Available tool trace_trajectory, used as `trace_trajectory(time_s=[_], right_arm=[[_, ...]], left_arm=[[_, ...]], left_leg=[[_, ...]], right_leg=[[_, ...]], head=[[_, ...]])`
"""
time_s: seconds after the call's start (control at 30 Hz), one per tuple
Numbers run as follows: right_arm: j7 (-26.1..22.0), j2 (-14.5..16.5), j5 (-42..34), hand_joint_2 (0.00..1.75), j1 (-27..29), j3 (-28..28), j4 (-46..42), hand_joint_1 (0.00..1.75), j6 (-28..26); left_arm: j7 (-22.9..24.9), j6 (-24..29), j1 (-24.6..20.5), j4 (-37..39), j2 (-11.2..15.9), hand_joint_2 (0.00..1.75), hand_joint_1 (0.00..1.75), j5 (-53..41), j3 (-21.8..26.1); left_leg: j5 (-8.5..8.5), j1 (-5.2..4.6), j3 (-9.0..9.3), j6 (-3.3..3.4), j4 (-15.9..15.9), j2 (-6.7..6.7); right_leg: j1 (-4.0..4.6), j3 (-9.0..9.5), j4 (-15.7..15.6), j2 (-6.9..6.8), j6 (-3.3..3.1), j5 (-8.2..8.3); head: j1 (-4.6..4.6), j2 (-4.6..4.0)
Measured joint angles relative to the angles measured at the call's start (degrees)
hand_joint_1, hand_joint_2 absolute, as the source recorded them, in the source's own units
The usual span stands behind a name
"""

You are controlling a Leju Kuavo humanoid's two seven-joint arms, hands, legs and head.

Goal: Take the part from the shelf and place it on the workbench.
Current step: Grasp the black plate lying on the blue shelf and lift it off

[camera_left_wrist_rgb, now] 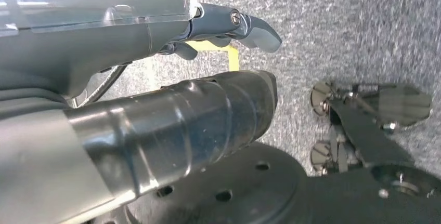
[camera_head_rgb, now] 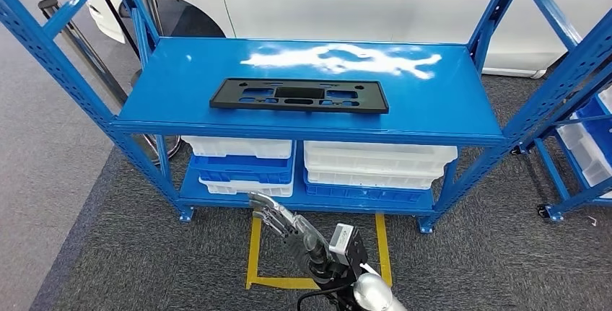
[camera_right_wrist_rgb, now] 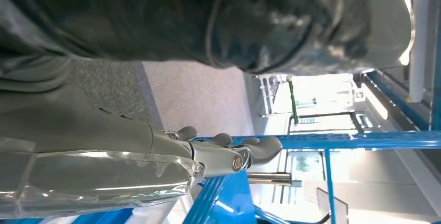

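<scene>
1. You'll find the black part (camera_head_rgb: pixel 299 96) lying flat in the upper middle of the head view, on the top deck of the blue shelf (camera_head_rgb: pixel 447 109). It sits nearer the front edge, and nothing touches it.
2. Your right hand (camera_head_rgb: pixel 273 213) shows at the lower centre of the head view. Its arm comes in from the bottom edge and slants up to the left. The hand is in front of the shelf's lowest level, well below the part.
3. In the right wrist view, that right hand (camera_right_wrist_rgb: pixel 229 154) is released: its fingers (camera_right_wrist_rgb: pixel 262 146) are stretched out with gaps between them and hold nothing. Blue shelf beams lie past them.
4. Your left hand (camera_left_wrist_rgb: pixel 171 78) is released too. In the left wrist view its fingers (camera_left_wrist_rgb: pixel 255 29) are extended over grey carpet and its thumb (camera_left_wrist_rgb: pixel 218 112) lies alongside, with nothing held.
5. White bins (camera_head_rgb: pixel 375 159) and blue bins (camera_head_rgb: pixel 242 168) are stacked on the lower levels under the part.
6. Yellow floor tape (camera_head_rgb: pixel 254 253) marks the carpet at the bottom centre, just in front of the shelf.
7. A white vehicle (camera_head_rgb: pixel 361 1) with a red stripe fills the top of the head view behind the shelf.
</scene>
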Motion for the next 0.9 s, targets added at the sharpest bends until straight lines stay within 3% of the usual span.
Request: trace_trajectory(time_s=[0.07, 0.17, 0.2, 0.23, 0.27, 0.33, 0.4, 0.5, 0.57, 0.67, 0.7, 0.73, 0.77, 0.83, 0.9], right_arm=[[-0.1, 0.04, 0.0, 0.0, -0.32, 0.23, -0.24, 0.0, -0.02], [-0.16, 0.13, -0.02, 0.0, -0.57, 0.52, -0.31, 0.0, -0.11], [-0.16, 0.13, -0.06, 0.0, -0.56, 0.61, -0.31, 0.0, -0.16], [-0.17, 0.13, -0.12, 0.0, -0.56, 0.67, -0.31, 0.0, -0.21], [-0.18, 0.13, -0.19, 0.0, -0.58, 0.73, -0.31, 0.0, -0.24], [-0.21, 0.13, -0.3, 0.0, -0.64, 0.81, -0.29, 0.0, -0.3], [-0.26, 0.13, -0.4, 0.0, -0.68, 0.87, -0.23, 0.0, -0.33], [-0.32, 0.13, -0.55, 0.0, -0.7, 0.96, -0.09, 0.0, -0.38], [-0.35, 0.11, -0.67, 0.0, -0.74, 0.98, -0.06, 0.0, -0.42], [-0.43, 0.01, -0.85, 0.0, -0.69, 0.98, 0.15, 0.0, -0.48], [-0.5, -0.07, -0.89, 0.0, -0.63, 0.99, 0.3, 0.0, -0.48], [-0.59, -0.15, -0.93, 0.0, -0.59, 0.99, 0.46, 0.0, -0.45], [-0.73, -0.21, -0.96, 0.0, -0.58, 0.99, 0.61, 0.0, -0.42], [-1.09, -0.26, -0.98, 0.0, -0.62, 0.99, 0.84, 0.0, -0.34], [-1.4, -0.26, -0.97, 0.0, -0.69, 1.0, 0.96, 0.0, -0.32]], left_arm=[[0.05, 0.0, -0.04, 0.0, 0.01, 0.0, 0.0, 0.01, -0.14], [0.11, -0.01, 0.06, 0.0, 0.01, 0.0, 0.0, 0.04, -0.44], [0.14, -0.02, 0.12, 0.0, 0.0, 0.0, 0.0, 0.05, -0.52], [0.15, -0.02, 0.15, 0.0, -0.01, 0.0, 0.0, 0.07, -0.59], [0.18, -0.02, 0.15, 0.0, 0.0, 0.0, 0.0, 0.09, -0.63], [0.34, 0.01, 0.1, 0.0, 0.03, 0.0, 0.0, 0.16, -0.68], [0.53, 0.02, 0.04, 0.0, 0.05, 0.0, 0.0, 0.3, -0.7], [0.62, 0.04, 0.07, 0.0, 0.04, 0.0, 0.0, 0.45, -0.73], [0.63, 0.07, 0.05, 0.0, 0.03, 0.0, 0.0, 0.46, -0.74], [0.63, 0.05, 0.01, 0.0, 0.02, 0.0, 0.0, 0.46, -0.74], [0.63, 0.04, 0.05, 0.01, 0.01, 0.0, 0.0, 0.46, -0.74], [0.63, 0.03, 0.08, 0.01, 0.01, 0.0, 0.0, 0.46, -0.74], [0.64, 0.02, 0.1, 0.01, 0.01, 0.0, 0.0, 0.46, -0.74], [0.65, -0.01, 0.09, 0.0, -0.02, 0.0, 0.0, 0.44, -0.74], [0.66, -0.01, 0.06, 0.0, -0.09, 0.0, 0.0, 0.42, -0.75]], left_leg=[[-1.97, 0.17, -1.2, -0.54, 2.73, -0.06], [-7.27, 0.29, -6.01, -1.09, 13.29, -0.11], [-7.75, 0.31, -7.01, -1.19, 15.52, -0.11], [-7.1, 0.33, -7.04, -1.23, 15.66, -0.1], [-5.39, 0.36, -5.93, -1.2, 13.43, -0.1], [-1.64, 0.33, -2.12, -0.96, 5.59, -0.11], [-0.27, 0.15, 0.13, -0.49, 0.69, -0.23], [-0.18, 0.12, 0.26, 0.51, -0.14, -0.36], [0.13, 0.31, 0.35, 1.3, -0.56, -0.31], [0.25, 0.26, 0.22, 1.92, -0.65, -0.22], [0.23, 0.21, 0.19, 1.97, -0.61, -0.21], [0.21, 0.17, 0.2, 1.98, -0.58, -0.22], [0.17, 0.13, 0.26, 1.98, -0.55, -0.27], [0.04, 0.06, 0.43, 1.89, -0.51, -0.37], [-0.14, -0.12, 0.38, 1.52, -0.41, -0.42]], right_leg=[[-0.23, 0.11, -0.49, -0.08, -0.77, 0.37], [-0.23, -0.05, -0.58, -0.19, -1.14, 0.51], [-0.2, -0.07, -0.56, -0.2, -1.14, 0.51], [-0.19, -0.04, -0.54, -0.18, -1.13, 0.5], [-0.2, 0.04, -0.5, -0.15, -1.08, 0.47], [-0.12, 0.18, -0.33, -0.08, -0.79, 0.3], [0.08, 0.05, -0.12, -0.03, -0.23, 0.18], [0.11, -0.03, -0.14, -0.07, 0.72, 0.19], [0.01, -0.86, 1.84, -0.07, 1.3, -1.33], [-0.07, -5.64, 11.87, -0.07, 1.84, -6.32], [-0.07, -7.01, 14.62, -0.07, 1.9, -7.03], [-0.07, -7.46, 15.38, -0.07, 1.87, -6.6], [-0.05, -6.76, 13.79, -0.07, 1.72, -5.09], [0.12, -3.11, 6.11, -0.08, 1.03, -1.18], [0.46, -0.56, 0.43, -0.11, 0.4, 0.53]], head=[[-0.01, 0.0], [-0.04, 0.0], [-0.04, 0.0], [-0.03, 0.0], [-0.04, 0.0], [-0.04, 0.0], [-0.01, 0.0], [0.02, 0.0], [0.02, 0.0], [0.02, 0.0], [0.03, 0.0], [0.02, 0.0], [0.02, 0.0], [0.03, 0.0], [0.02, 0.0]])
